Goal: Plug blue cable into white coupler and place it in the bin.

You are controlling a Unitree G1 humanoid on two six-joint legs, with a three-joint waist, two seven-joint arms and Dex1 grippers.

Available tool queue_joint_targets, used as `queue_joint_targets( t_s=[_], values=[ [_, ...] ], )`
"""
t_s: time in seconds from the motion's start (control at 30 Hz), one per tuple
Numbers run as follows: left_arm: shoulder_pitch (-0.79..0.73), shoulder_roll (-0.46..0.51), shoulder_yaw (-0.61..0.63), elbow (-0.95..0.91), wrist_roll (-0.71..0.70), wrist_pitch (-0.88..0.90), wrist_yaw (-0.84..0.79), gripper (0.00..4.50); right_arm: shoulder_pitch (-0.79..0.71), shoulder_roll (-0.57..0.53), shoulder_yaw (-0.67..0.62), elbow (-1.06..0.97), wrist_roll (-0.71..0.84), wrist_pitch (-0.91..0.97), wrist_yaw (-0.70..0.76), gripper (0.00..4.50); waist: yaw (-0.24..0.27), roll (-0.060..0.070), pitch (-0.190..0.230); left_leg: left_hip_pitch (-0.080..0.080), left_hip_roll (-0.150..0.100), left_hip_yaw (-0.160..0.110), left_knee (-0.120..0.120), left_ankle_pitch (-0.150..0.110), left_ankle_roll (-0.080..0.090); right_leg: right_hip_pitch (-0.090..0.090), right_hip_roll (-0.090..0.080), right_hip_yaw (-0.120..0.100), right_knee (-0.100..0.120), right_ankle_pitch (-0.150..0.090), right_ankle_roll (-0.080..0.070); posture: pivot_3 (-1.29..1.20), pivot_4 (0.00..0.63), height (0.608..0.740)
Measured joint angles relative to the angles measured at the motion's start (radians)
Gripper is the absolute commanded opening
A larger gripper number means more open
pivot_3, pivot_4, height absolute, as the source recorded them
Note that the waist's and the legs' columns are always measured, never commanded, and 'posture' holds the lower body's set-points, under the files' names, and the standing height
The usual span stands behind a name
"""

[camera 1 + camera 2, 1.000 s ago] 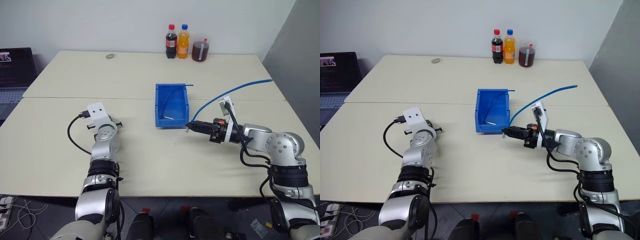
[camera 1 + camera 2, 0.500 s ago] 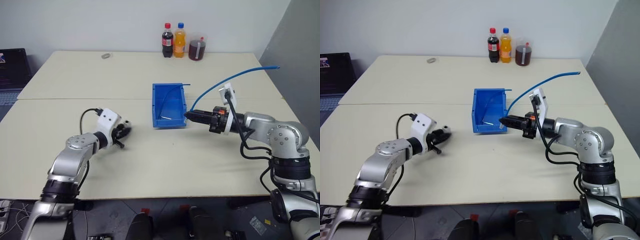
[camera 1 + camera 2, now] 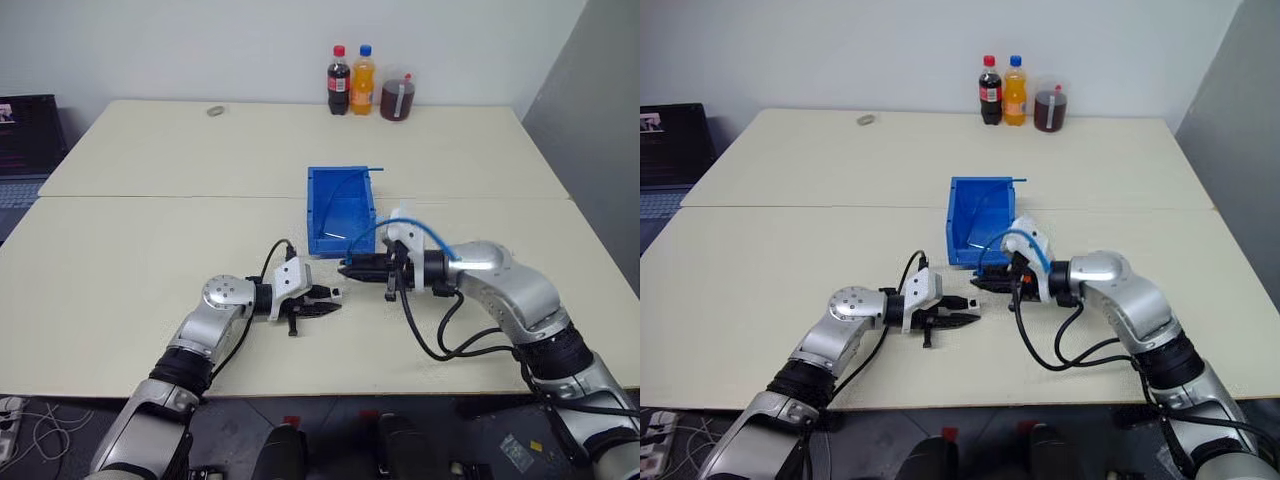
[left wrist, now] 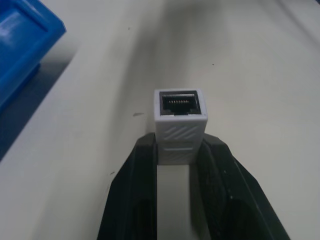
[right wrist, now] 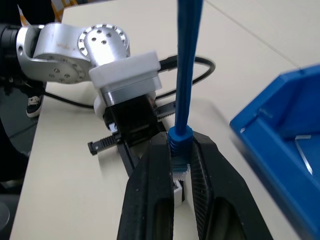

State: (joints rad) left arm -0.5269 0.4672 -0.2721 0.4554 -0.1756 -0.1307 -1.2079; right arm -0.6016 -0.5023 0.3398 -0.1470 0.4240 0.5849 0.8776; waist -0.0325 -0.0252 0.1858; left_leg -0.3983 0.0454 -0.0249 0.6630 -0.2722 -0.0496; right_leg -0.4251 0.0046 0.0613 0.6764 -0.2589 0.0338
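The cream counter (image 3: 150, 250) runs wide under both arms, with a seam crossing it side to side. On it, in the middle, sits the bin (image 3: 342, 208), a bright-blue open tray whose sloped lip faces the robot; a thin length of blue line lies inside it. At the counter's far edge stand a cola bottle (image 3: 338, 80), an orange soda bottle (image 3: 364, 79) and a jar of dark red drink (image 3: 396, 97), close together, and well to their left lies a small grey ring (image 3: 215, 111). A laptop (image 3: 22, 135) shows at the far left edge. Just in front of the bin the two arms meet, pointing at each other. The right pincer (image 3: 350, 269) is pressed onto the plug end of the blue cable (image 5: 185, 75), its black fingers (image 5: 150, 195) squeezing the boot and the clear plug between them; the cable rises from the grip and arcs back over the wrist. The left pincer (image 3: 325, 303) pinches the white coupler (image 4: 179, 125) by its rear half, so the front end with its dark socket and row of contacts sticks out clear of the fingertips, over bare counter with a corner of the bin nearby. Plug and coupler are near each other but apart, not yet joined, both outside the bin.
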Motion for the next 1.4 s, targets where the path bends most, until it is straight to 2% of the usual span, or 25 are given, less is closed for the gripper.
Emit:
queue_joint_targets(
  t_s=[0.27,0.43,1.4],
  values=[
    [-0.009,-0.013,0.001,0.052,0.007,-0.087,-0.057,0.78,0.026,0.096,0.005,0.082,-0.051,-0.053,-0.003,0.2,0.0,0.0,0.0,0.001,0.0,0.0,0.0,0.0,0.0,0.001,0.0,0.0,0.002,0.0,0.0,0.0,0.15,0.74],
    [-0.008,-0.007,0.002,0.052,0.007,-0.092,-0.073,0.78,0.034,0.117,-0.002,0.106,-0.06,-0.067,0.01,0.2,0.0,0.0,0.0,0.001,0.0,0.0,0.0,0.0,0.0,0.0,0.0,0.0,0.002,0.0,0.0,0.0,0.15,0.74],
    [-0.002,0.004,0.005,0.037,0.001,-0.049,-0.073,0.78,0.066,0.132,-0.003,0.183,-0.13,-0.192,0.097,0.2,-0.001,0.0,0.0,0.005,0.0,0.0,0.0,0.0,0.0,0.003,0.001,0.001,0.003,0.0,0.0,0.0,0.15,0.74]
  ],
)
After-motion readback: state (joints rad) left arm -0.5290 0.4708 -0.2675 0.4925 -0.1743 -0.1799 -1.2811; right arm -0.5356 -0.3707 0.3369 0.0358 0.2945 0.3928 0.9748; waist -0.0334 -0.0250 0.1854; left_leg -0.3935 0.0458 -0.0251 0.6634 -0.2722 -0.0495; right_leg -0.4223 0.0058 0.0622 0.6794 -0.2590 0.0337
